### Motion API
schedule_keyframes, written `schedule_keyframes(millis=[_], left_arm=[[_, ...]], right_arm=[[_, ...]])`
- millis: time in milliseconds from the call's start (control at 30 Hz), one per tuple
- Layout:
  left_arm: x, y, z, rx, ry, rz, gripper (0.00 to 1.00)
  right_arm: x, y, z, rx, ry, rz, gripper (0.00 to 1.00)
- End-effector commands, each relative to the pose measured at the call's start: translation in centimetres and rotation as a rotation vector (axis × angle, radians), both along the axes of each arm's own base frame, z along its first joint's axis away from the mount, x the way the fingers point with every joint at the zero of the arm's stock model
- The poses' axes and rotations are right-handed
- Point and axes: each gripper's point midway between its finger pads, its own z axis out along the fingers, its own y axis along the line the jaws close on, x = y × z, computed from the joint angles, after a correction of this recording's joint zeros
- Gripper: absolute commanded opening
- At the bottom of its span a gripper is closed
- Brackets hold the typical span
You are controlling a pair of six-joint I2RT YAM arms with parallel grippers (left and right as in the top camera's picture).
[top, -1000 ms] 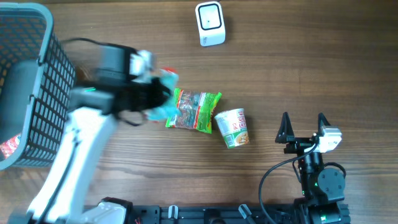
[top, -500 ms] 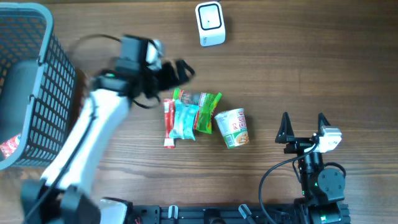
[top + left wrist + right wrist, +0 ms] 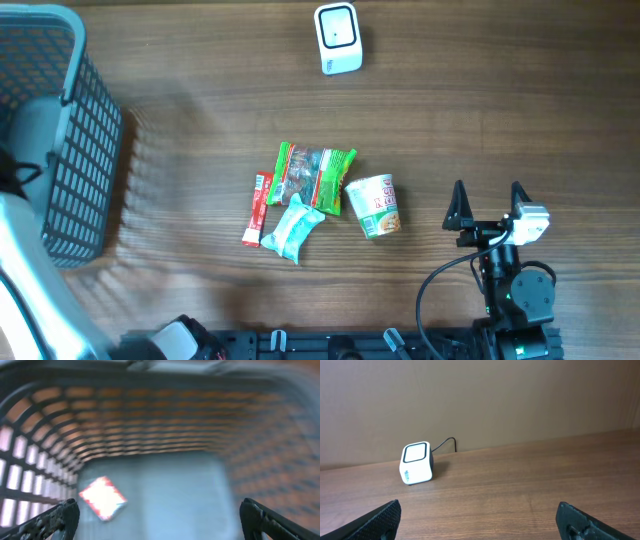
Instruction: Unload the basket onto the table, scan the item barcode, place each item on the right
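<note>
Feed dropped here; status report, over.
Left gripper open over grey mesh basket, red-white packet inside. Right gripper open, empty, parked. White box scanner unobstructed; green snack packet, paper noodle cup mid-table.

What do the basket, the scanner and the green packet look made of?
Basket: moulded plastic, grey-blue and matte, judging by the open lattice walls and solid rim.
Barcode scanner: hard white plastic with a smooth shell and rounded corners. Its dark window looks glossy.
Green packet: thin plastic film, probably glossy. It is crinkled, with bright highlights.
</note>
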Motion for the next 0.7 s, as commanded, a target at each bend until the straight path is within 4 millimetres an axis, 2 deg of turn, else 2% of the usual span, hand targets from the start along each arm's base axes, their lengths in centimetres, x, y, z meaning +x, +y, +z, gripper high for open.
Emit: schedule_keyframes(millis=[0, 33, 100, 133, 200, 333, 533, 567, 600, 633, 667], left_arm=[[-2.4, 4.1, -6.9, -0.121, 0.18, 0.145, 1.0], [-3.1, 4.9, -9.7, -0.186, 0.226, 0.19, 1.0], [-3.6, 5.8, -13.1, -0.266, 0.269, 0.224, 1.0], [-3.7, 6.1, -15.7, -0.333, 0.296, 0.225, 1.0], [-3.6, 6.1, -19.2, -0.421, 0.313, 0.247, 1.0], [-4.1, 6.1, -23.5, -0.503, 0.309, 0.381, 1.0], [-4.6, 5.5, -26.8, -0.556, 0.333, 0.454, 1.0], [-4.8, 5.3, -27.3, -0.563, 0.342, 0.455, 0.94], [-5.0, 5.1, -27.8, -0.567, 0.348, 0.455, 0.83], [-5.2, 4.9, -28.2, -0.568, 0.35, 0.455, 0.61], [-5.1, 4.9, -28.2, -0.567, 0.349, 0.454, 0.45]], right_arm=[[0.0, -0.1, 0.2, 0.003, -0.009, -0.007, 1.0], [0.0, -0.1, 0.2, 0.003, -0.009, -0.007, 0.99], [0.0, -0.1, 0.2, 0.003, -0.009, -0.007, 1.0], [0.0, -0.1, 0.2, 0.003, -0.009, -0.007, 1.0], [0.0, -0.1, 0.2, 0.003, -0.009, -0.007, 1.0], [0.0, -0.1, 0.2, 0.003, -0.009, -0.007, 1.0], [0.0, -0.1, 0.2, 0.003, -0.009, -0.007, 1.0], [0.0, -0.1, 0.2, 0.003, -0.009, -0.007, 1.0], [0.0, -0.1, 0.2, 0.003, -0.009, -0.007, 1.0], [0.0, -0.1, 0.2, 0.003, -0.009, -0.007, 1.0], [0.0, -0.1, 0.2, 0.003, -0.009, -0.007, 1.0]])
